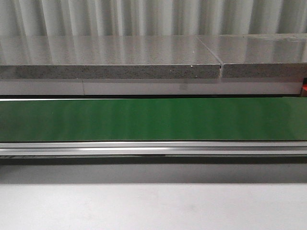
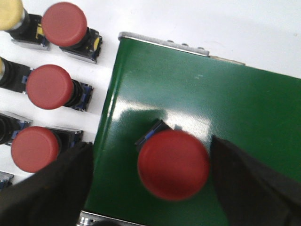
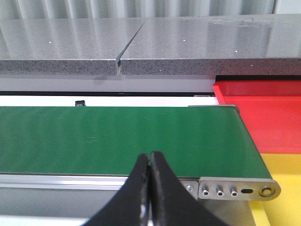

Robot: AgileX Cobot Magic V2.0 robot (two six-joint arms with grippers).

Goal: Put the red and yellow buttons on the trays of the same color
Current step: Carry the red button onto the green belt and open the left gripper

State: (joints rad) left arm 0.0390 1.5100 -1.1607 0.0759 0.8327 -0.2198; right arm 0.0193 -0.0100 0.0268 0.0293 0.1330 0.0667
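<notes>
With the left pincer (image 2: 174, 165) spread around the red button (image 2: 173, 165) on the green belt (image 2: 225, 108), not clearly gripping, it could tip between the fingers, while the right pincer (image 3: 150, 188) is pressed together, idle.

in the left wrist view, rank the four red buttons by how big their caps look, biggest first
1. Red button on the green belt, between the left gripper fingers: looks largest, though it is nearest the camera.
2-4. The three red buttons off the belt: alike, no clear order.
</notes>
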